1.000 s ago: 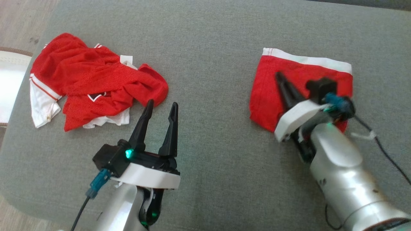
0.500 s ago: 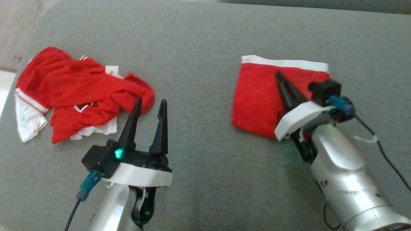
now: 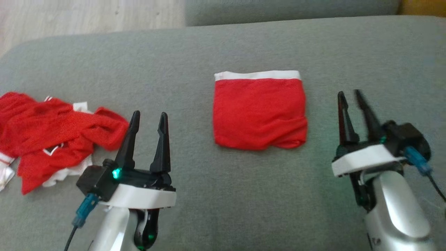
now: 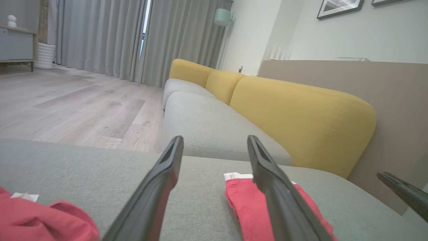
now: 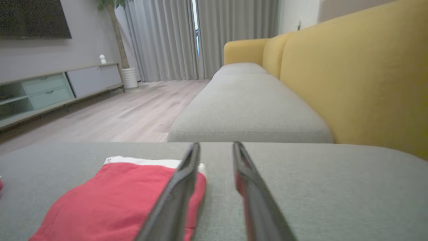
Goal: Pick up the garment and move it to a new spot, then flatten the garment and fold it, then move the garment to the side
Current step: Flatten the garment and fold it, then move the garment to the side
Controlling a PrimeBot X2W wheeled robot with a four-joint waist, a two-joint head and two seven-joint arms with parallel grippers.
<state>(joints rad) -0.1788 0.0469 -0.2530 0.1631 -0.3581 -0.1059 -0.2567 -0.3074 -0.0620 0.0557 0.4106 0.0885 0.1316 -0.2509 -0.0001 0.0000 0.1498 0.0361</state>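
Observation:
A folded red garment [image 3: 259, 111] with a white waistband along its far edge lies flat in the middle of the grey cushion [image 3: 223, 202]. It also shows in the left wrist view [image 4: 242, 207] and the right wrist view [image 5: 110, 201]. My right gripper [image 3: 349, 93] hovers just right of it, apart from the cloth, jaws parted with nothing between them [image 5: 216, 145]. My left gripper [image 3: 149, 116] stands open and empty at the lower left [image 4: 214, 140], between the folded piece and a crumpled pile.
A crumpled red and white garment [image 3: 52, 136] lies at the cushion's left [image 4: 40, 221]. Beyond the cushion's far edge are wooden floor [image 3: 87, 15] and a grey sofa seat with yellow backrests [image 4: 301, 110]. My right finger [image 4: 401, 190] shows in the left wrist view.
My right gripper has come off the folded garment, moved to its right side and parted its jaws. The head camera has shifted, so the whole view has slid left and down.

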